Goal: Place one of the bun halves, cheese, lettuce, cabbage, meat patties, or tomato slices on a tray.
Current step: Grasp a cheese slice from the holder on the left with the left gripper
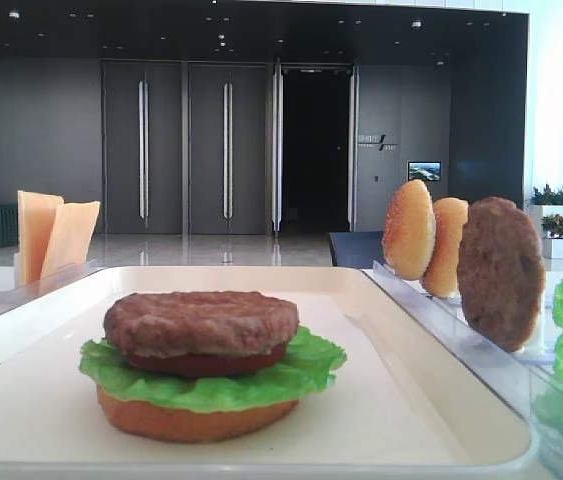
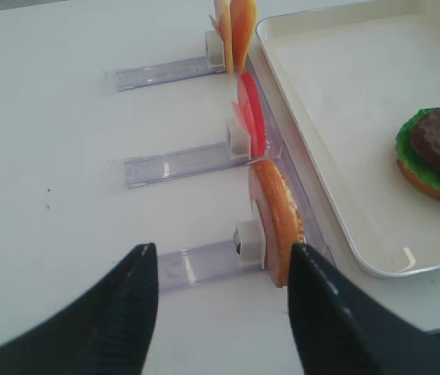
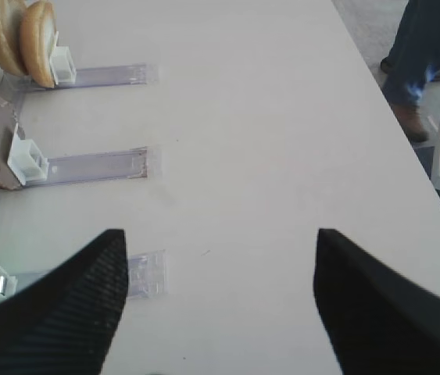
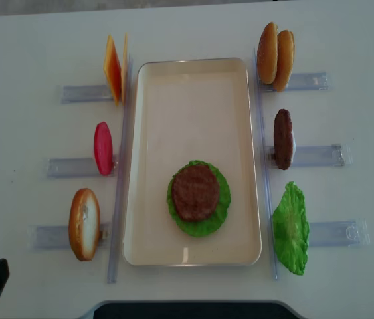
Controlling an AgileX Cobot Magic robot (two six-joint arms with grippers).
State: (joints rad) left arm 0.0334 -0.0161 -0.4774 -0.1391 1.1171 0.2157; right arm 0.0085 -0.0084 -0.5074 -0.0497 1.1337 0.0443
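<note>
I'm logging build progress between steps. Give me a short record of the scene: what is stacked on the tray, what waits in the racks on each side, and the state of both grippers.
tray: cream-white, centred on the table
stack on tray: bun half at the bottom, lettuce, tomato slice, meat patty on top
left racks: cheese, tomato slice, bun half
right racks: two bun halves, meat patty, lettuce
left gripper: open, empty, near the left bun half
right gripper: open, empty, over bare table

Meat patty (image 4: 195, 193) tops lettuce (image 4: 200, 224), apparently stacked, on tray (image 4: 193, 86).
</note>
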